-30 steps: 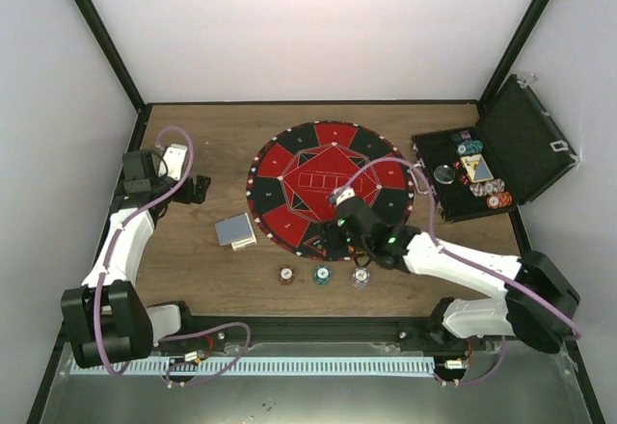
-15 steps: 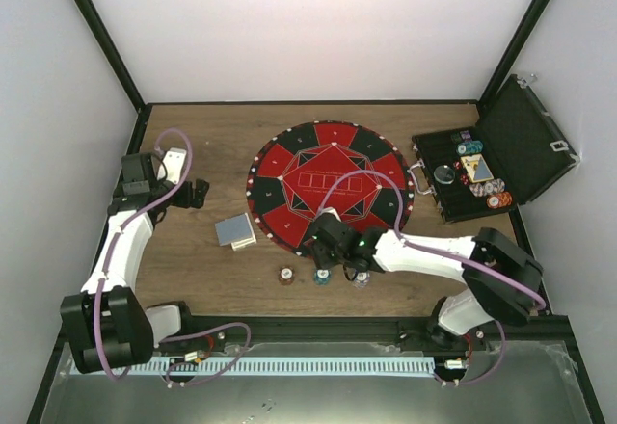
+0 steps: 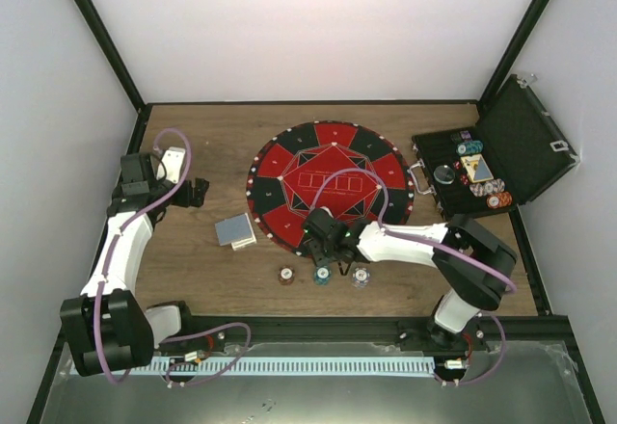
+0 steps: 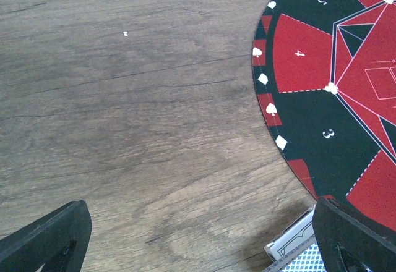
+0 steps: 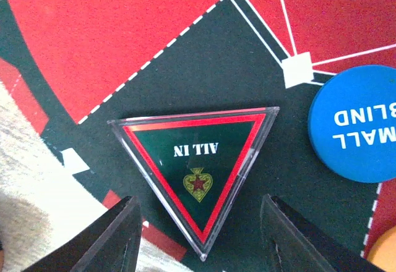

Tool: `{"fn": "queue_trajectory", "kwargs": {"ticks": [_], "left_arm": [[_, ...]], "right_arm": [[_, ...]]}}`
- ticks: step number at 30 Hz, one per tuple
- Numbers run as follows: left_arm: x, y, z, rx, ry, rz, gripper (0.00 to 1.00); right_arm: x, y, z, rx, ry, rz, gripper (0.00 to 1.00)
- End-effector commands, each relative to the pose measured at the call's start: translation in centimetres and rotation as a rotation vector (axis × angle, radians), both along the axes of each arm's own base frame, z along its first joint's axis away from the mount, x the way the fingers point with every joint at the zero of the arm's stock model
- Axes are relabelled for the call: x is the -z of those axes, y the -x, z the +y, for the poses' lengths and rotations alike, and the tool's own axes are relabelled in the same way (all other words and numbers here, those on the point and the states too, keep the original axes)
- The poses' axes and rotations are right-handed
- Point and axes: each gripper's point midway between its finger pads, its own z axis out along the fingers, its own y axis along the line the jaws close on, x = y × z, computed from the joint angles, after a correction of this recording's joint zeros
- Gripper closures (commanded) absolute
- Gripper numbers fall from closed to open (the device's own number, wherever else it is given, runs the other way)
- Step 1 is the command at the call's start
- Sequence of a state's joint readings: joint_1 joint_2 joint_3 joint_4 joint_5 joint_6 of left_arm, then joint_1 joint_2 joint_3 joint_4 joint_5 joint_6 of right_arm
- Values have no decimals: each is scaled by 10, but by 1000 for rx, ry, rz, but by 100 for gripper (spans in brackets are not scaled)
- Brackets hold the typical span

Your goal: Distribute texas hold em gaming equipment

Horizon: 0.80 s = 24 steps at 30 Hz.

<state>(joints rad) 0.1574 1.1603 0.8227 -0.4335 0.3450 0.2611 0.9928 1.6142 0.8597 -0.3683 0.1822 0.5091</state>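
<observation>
You are working over a brown wooden bench (image 3: 198, 145) boxed in by white walls. Low in the top view, three stacks of chips are sitting in a row on the wood: brown, teal, white. Just above them the right jaws are hanging spread over the lower rim of the round mat (image 3: 289, 169), pinching nothing. In the wrist view they are flanking the lower tip of a clear triangular ALL IN marker (image 5: 198, 161) lying flat on a black sector. The blue disc (image 5: 359, 123) is sitting just right of it, and the orange disc (image 5: 385, 252) is peeking in at the lower right corner.

The marker is looking light, stiff, slick and very low. Its slanted edges are likely to squirt out of a pinch, so be taking it across its widest part, jaws down at the mat.

Left of the mat the card deck (image 3: 235, 230) is lying on the wood. Up-left of it the left jaws are hanging spread and empty. The open case (image 3: 525, 145) is sitting at the upper right.
</observation>
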Motion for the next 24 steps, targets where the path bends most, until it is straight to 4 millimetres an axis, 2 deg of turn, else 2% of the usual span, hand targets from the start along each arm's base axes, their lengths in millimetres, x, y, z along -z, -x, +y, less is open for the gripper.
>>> {"fn": "queue_trajectory", "kwargs": {"ticks": [1, 7, 14, 19, 24], "left_arm": [[-5, -6, 2, -17, 12, -22, 0], [-5, -7, 2, -16, 20, -11, 0], [-4, -6, 1, -14, 27, -2, 0], [-4, -4, 2, -17, 24, 1, 0], [-3, -2, 2, -21, 31, 28, 0]], "right_arm": [[-3, -11, 8, -18, -11, -1, 47], [2, -18, 9, -26, 4, -2, 55], [2, -32, 22, -56, 17, -25, 64], [-4, -51, 37, -68, 5, -54, 66], [-8, -80, 58, -96, 3, -90, 67]]}}
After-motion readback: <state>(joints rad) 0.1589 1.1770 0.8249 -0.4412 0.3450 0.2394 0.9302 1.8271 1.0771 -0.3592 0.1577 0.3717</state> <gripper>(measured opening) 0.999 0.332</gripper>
